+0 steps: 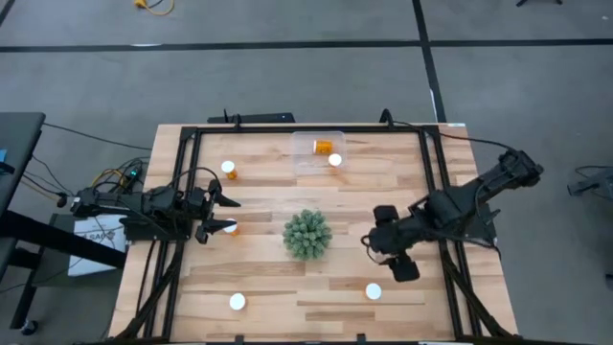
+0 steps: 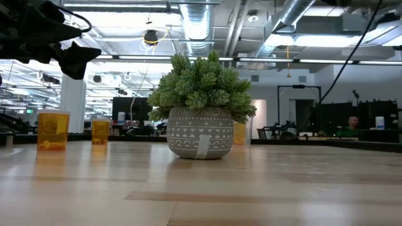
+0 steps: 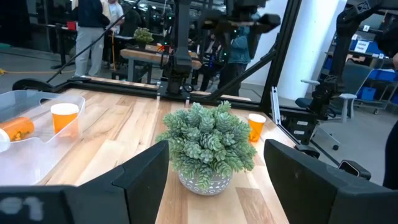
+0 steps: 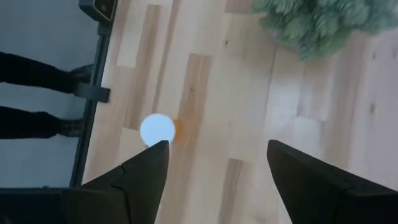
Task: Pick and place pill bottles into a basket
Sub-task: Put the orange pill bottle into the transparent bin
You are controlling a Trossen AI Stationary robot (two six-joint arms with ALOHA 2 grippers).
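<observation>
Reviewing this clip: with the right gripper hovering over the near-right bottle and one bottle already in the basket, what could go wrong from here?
1. The right gripper, open, sits off-centre: the pill bottle's cap lies by one finger, so a descent may tip it.
2. The plant stands between that bottle and the basket; a low carry could clip it.
3. The left gripper, open, might nudge its nearby bottle.

A light wooden table [image 1: 287,287] fills the middle of the high view. A potted green plant [image 1: 307,235] stands at its centre. At upper centre lies a clear basket [image 1: 305,146]. Pill bottles stand directly on the wood: one at upper left [image 1: 229,170], one left of centre [image 1: 230,228], one lower left [image 1: 238,302], one lower right [image 1: 374,291].
</observation>
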